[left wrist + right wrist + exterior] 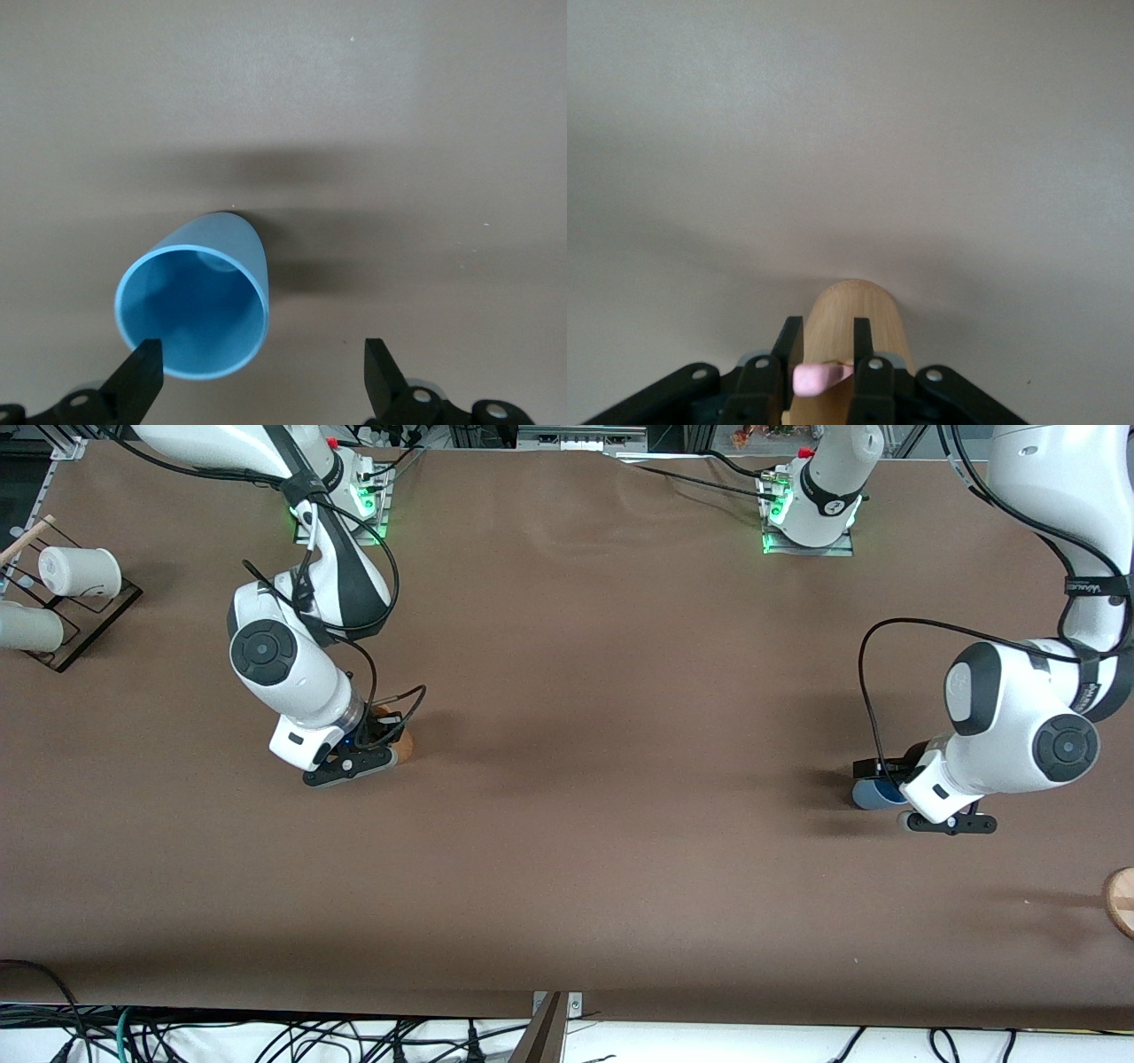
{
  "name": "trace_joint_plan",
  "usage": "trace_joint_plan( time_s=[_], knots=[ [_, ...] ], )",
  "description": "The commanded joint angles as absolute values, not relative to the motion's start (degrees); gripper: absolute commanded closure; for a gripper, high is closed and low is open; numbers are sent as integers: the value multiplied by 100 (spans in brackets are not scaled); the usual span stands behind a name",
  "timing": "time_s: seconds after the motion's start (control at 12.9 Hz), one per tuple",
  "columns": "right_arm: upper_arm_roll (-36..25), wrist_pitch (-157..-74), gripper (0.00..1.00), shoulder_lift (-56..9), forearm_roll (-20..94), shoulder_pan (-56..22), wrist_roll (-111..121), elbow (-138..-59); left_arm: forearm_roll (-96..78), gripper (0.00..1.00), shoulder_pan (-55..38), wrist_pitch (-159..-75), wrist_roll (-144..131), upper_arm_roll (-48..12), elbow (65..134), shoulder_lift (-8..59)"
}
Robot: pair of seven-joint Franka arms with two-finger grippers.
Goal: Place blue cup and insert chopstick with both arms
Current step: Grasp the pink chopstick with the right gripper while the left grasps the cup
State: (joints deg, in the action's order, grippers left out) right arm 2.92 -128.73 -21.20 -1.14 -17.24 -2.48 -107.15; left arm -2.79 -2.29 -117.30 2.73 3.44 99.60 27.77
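Over the tan cup point(855, 323), right gripper point(828, 367) fingers are closing around the chopstick point(819, 378); left gripper point(261, 372) fingers spread beside the empty blue cup point(193, 310).

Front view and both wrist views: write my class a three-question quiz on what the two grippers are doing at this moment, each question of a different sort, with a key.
1. True or false: the left gripper is shut on the blue cup.
2. Multiple choice: what sits between the right gripper's fingers? A) a white cup B) the pink chopstick C) nothing
3. Fill in: under the right gripper stands a tan ____ cup.

Key:
1. False. Its fingers are spread, and the cup stands upright on the table with one finger at its rim.
2. B. The fingers are closing on the stick's end.
3. Wooden.
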Motion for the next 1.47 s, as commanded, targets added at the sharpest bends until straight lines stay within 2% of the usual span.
trace_joint_plan(
  time_s=[0.0,0.23,0.31,0.46,0.54,0.7,1.08,1.24,1.39],
  knots=[
    [308,-12876,85,-2109,-193,-1688,-264,-10705,-158,0,-202,-12294,369,316,10432,2628],
    [308,-12858,94,-2109,-193,-1687,-264,-10705,-158,1,-211,-12795,369,316,10687,2663],
    [308,-12850,97,-2101,-193,-1687,-255,-10696,-158,12,-211,-12936,369,316,10696,2741],
    [308,-12850,100,-2057,-193,-1687,-237,-10661,-167,59,-185,-13069,369,316,10696,2891],
    [299,-12832,100,-2022,-193,-1687,-229,-10652,-158,76,-167,-13104,369,316,10696,2926],
    [290,-12405,100,-1960,-193,-1687,-211,-10338,-158,100,-150,-13113,369,316,10696,2979],
    [281,-10796,100,-1907,-185,-1670,-62,-9037,-167,100,-149,-12947,369,308,10565,2910],
    [273,-10260,100,-1890,-185,-1670,-27,-8554,-246,100,-254,-12457,308,229,10171,2883],
    [246,-9767,100,-1890,-176,-1626,184,-8167,-246,100,-307,-12095,-234,-305,9723,2892]
  ],
)
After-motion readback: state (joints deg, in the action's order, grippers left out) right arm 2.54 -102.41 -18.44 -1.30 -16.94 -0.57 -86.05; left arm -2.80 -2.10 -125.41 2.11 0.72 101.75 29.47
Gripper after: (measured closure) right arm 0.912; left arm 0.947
